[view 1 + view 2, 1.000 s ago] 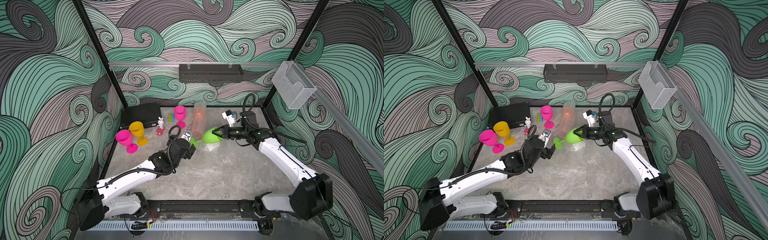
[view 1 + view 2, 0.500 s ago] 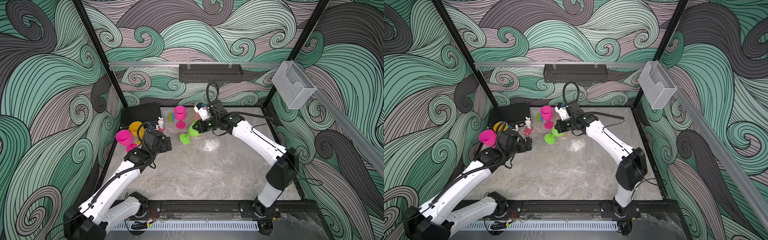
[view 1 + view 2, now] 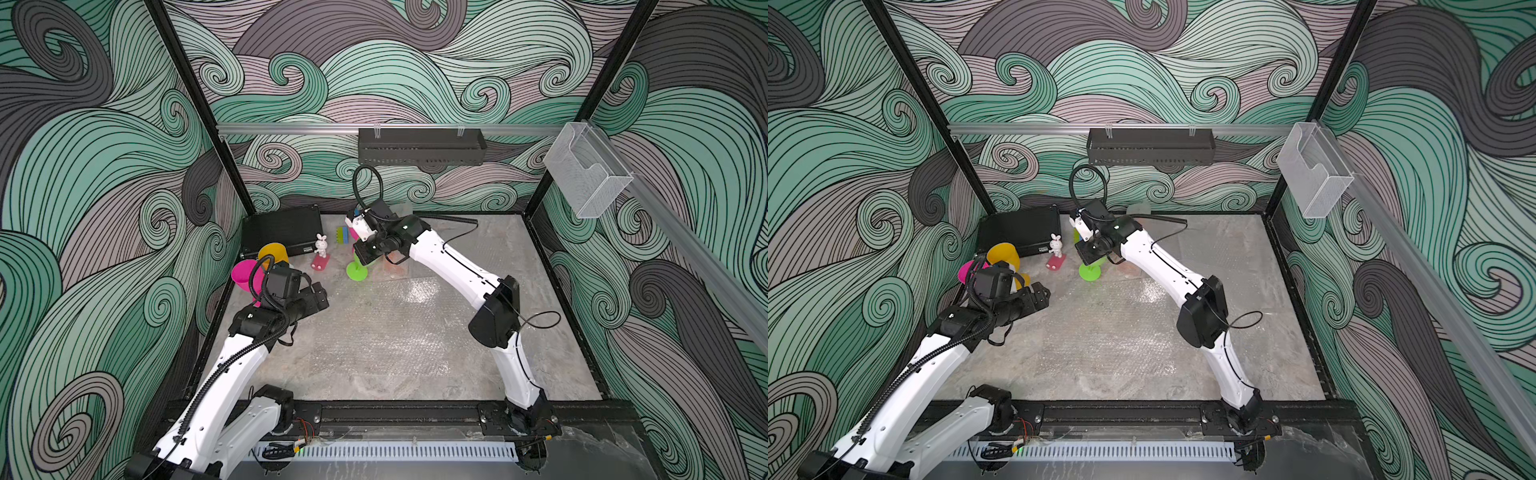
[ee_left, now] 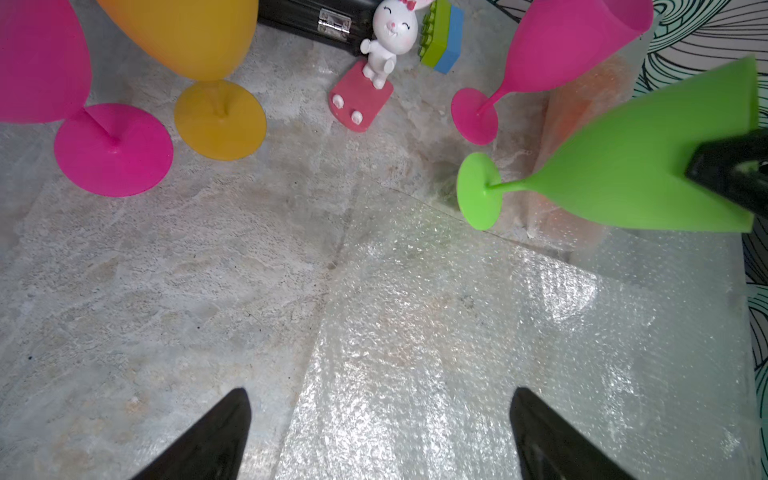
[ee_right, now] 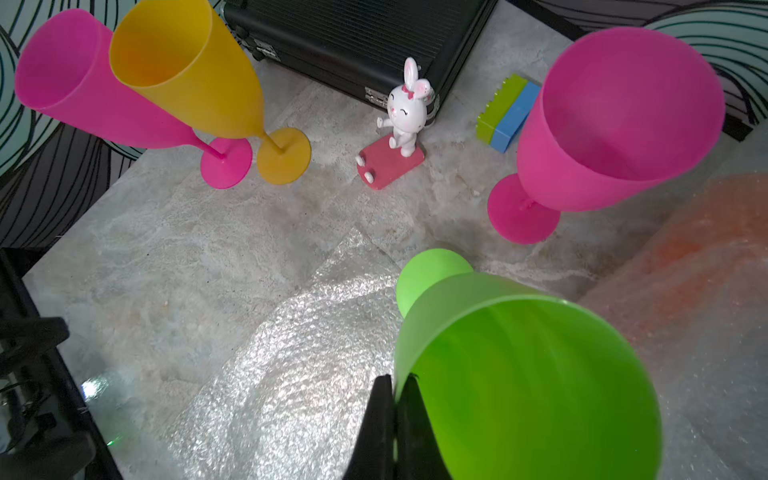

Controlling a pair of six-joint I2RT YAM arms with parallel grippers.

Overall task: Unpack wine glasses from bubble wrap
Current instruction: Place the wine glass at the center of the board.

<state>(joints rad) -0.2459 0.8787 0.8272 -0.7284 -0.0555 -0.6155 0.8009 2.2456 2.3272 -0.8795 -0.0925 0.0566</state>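
We see the right tool [image 5: 395, 380] clamped on the lime green goblet [image 5: 519, 374] rim, the left tool [image 4: 379, 392] wide open and empty; bubble wrap [image 5: 731, 340] blurs the orange goblet [image 5: 698, 245].

lime goblet [image 5: 519, 374] rim-gripped | orange goblet [image 5: 698, 245] wrapped | bubble wrap sheet [image 4: 457, 332] flat

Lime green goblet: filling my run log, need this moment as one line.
right pincer: shut on lime green goblet rim | left pincer: open, empty | orange goblet: inside bubble wrap roll
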